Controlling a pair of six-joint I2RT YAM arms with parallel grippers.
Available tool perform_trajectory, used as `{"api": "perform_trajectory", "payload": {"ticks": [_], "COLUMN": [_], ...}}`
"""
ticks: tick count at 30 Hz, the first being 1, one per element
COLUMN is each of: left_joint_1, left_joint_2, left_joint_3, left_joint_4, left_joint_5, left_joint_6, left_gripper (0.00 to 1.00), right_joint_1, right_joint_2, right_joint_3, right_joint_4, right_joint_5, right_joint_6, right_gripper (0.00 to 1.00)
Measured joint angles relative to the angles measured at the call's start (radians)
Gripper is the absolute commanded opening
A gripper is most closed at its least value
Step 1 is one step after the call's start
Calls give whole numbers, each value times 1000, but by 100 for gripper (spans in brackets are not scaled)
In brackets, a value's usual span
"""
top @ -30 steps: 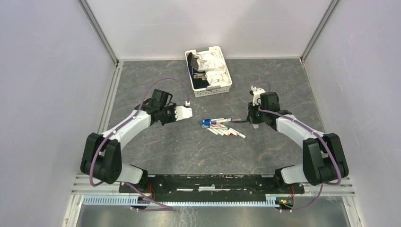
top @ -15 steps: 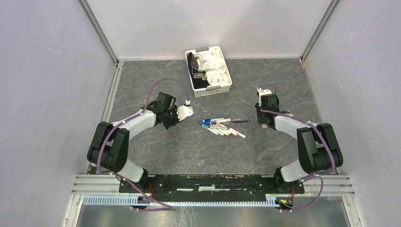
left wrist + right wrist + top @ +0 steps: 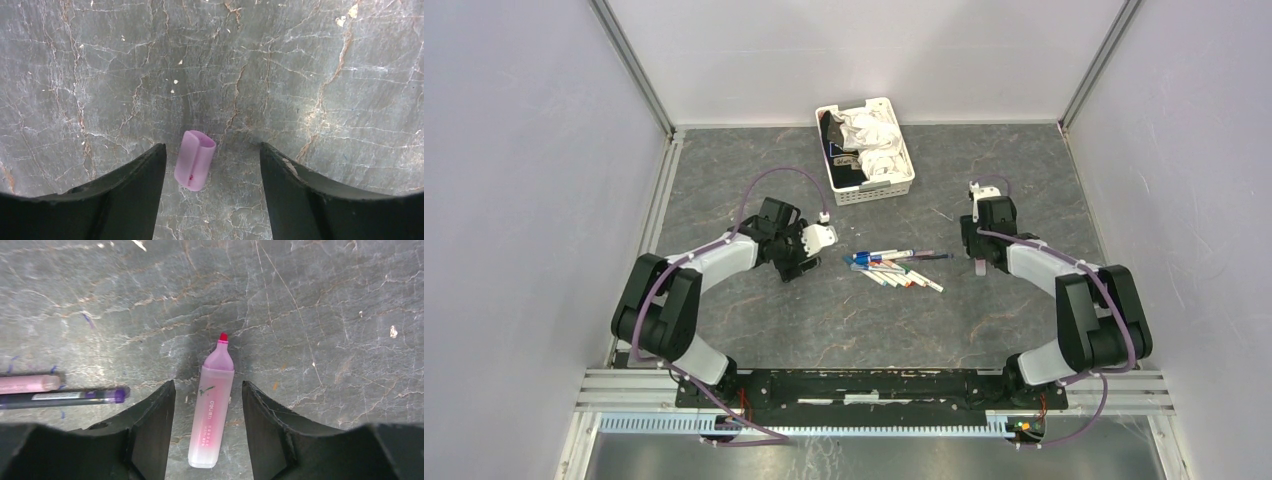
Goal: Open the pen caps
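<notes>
left gripper (image 3: 211,150): jaws wide apart, holding nothing. It hangs low over the table (image 3: 844,325), left of the middle. Its wrist view shows only two dark finger ends, cut off by the bottom edge.
pink cap (image 3: 195,161): lies on its side on the bare stone between the left fingers. It is closer to the finger on the picture's left and touches neither. A small dark red mark sits near its lower end. Which end is the open one is hard to make out. From above it is hidden under the left wrist.
right gripper (image 3: 208,386): jaws spread, grasping nothing, toward the right edge of the table.
pink highlighter (image 3: 212,415): uncapped and flat on the table between the right fingers, its red tip pointing away from the wrist camera. The print on the barrel is only partly readable. Neither finger touches it.
pale pink barrel (image 3: 27,383) and dark pen (image 3: 65,397): side by side at the left border of the right wrist view, both cut off there. The dark one ends in purple.
pile of pens (image 3: 894,268): near the middle of the table, between the two grippers. It is too small from above to tell which pens carry caps.
basket (image 3: 876,190): white and slotted, by the middle of the far edge. It holds crumpled white stuff and something dark that cannot be identified.
</notes>
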Motion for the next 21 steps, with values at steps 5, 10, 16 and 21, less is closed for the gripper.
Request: {"api": "perform_trajectory", "payload": {"ticks": [5,10,16,21], "left_joint_1": [0,0,8,23], "left_joint_2": [-12,-26,-88,-116], "left_joint_3": [29,191,382,433], "left_joint_4": [-68,-219,-346,-425], "left_joint_5": [1,44,104,135], "left_joint_6": [-16,-66,-145,-172], "left_gripper": [99,100,100,100], "right_joint_1": [13,92,192,236], "right_joint_2": [-60,-87,-15,12], "right_joint_3": [32,110,192,166], "right_joint_4": [-21,-3,-2,-26], "right_joint_5": [-42,-203,-370,-408], "right_joint_6": [-2,-79,-176,-199], "right_gripper": [62,63,56,51]}}
